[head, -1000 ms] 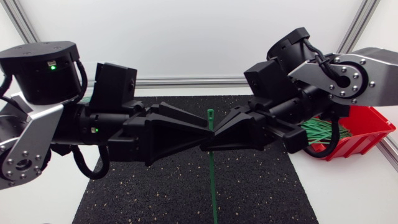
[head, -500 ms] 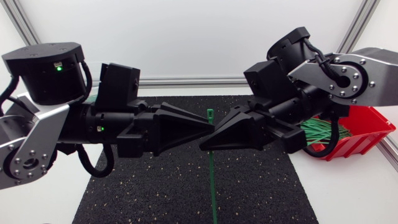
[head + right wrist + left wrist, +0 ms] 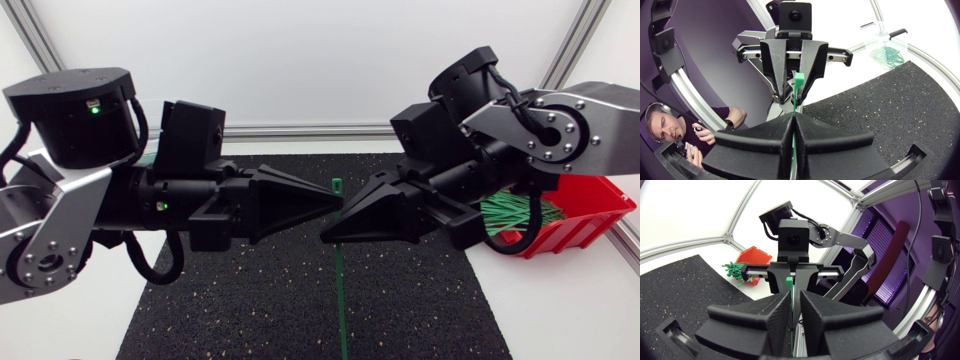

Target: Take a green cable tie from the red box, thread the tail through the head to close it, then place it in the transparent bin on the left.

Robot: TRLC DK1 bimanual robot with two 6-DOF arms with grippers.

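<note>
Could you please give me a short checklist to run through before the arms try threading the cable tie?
1. Right gripper shut on the cable tie: ok.
2. Tie's head standing free above that grip: ok.
3. Left gripper brought up to the tie just below the head: ok in the head view.
4. Left gripper actually holding the tie: cannot tell.
5. Tail fed through the head: not ok; it hangs straight down over the black mat, no loop yet.
6. Transparent bin in sight for the drop: ok; the right wrist view shows it with closed ties inside.
</note>
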